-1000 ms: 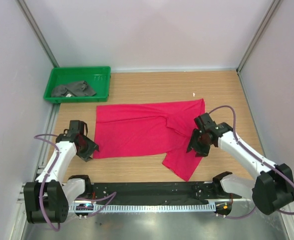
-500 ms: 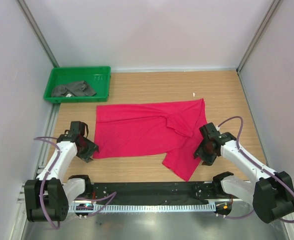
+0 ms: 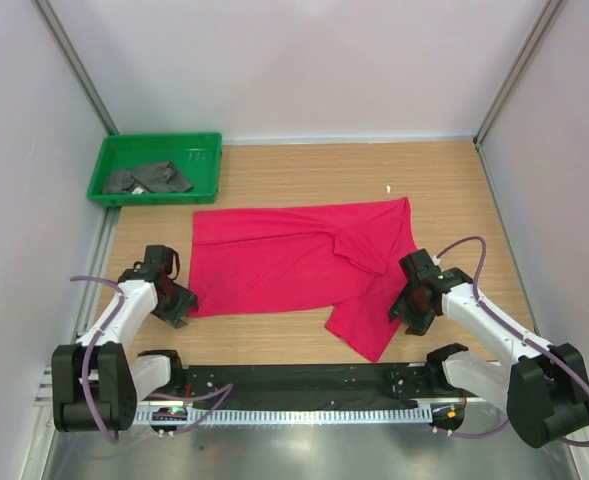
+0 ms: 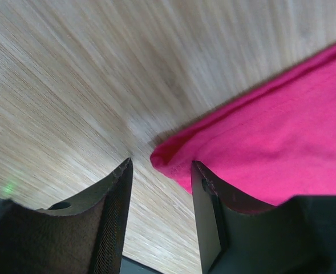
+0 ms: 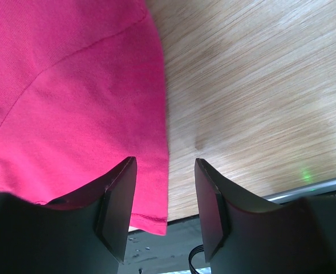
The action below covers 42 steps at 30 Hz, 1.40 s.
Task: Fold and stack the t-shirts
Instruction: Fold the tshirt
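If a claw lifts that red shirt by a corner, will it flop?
Probably floppy: the red t-shirt lies flat with soft creases and a folded-over part, so it would likely droop from the lifted point. It looks thin, so likely light. Pushed on the wooden table, it may bunch rather than slide.

The red t-shirt (image 4: 282, 137) runs off the right edge of the left wrist view, and the bench (image 4: 88, 68) there is blurry. The dark grey t-shirt (image 3: 149, 179) is too small to make out its shape.
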Each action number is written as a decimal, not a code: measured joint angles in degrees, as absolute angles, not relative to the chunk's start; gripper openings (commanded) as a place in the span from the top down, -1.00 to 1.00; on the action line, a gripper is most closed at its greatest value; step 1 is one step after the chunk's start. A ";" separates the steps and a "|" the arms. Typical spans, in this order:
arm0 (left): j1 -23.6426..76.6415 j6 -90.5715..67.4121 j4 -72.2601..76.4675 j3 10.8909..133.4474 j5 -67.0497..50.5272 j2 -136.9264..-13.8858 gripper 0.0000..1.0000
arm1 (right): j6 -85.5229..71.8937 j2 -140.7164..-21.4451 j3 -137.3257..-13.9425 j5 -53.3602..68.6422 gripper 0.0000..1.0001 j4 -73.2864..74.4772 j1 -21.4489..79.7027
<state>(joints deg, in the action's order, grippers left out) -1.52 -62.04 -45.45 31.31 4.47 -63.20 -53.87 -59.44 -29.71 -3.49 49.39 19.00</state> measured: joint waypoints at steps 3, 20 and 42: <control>-1.52 -62.63 -44.66 30.46 4.40 -64.73 0.13 | -53.87 -59.46 -29.63 -3.27 -0.02 49.10 19.00; -1.56 -62.57 -45.12 30.98 4.89 -66.13 0.35 | -53.30 -63.81 -29.34 -2.33 0.43 45.47 18.94; -1.61 -59.99 -43.94 31.14 5.89 -65.14 1.00 | -54.68 -54.48 -28.12 -2.46 0.98 47.13 16.93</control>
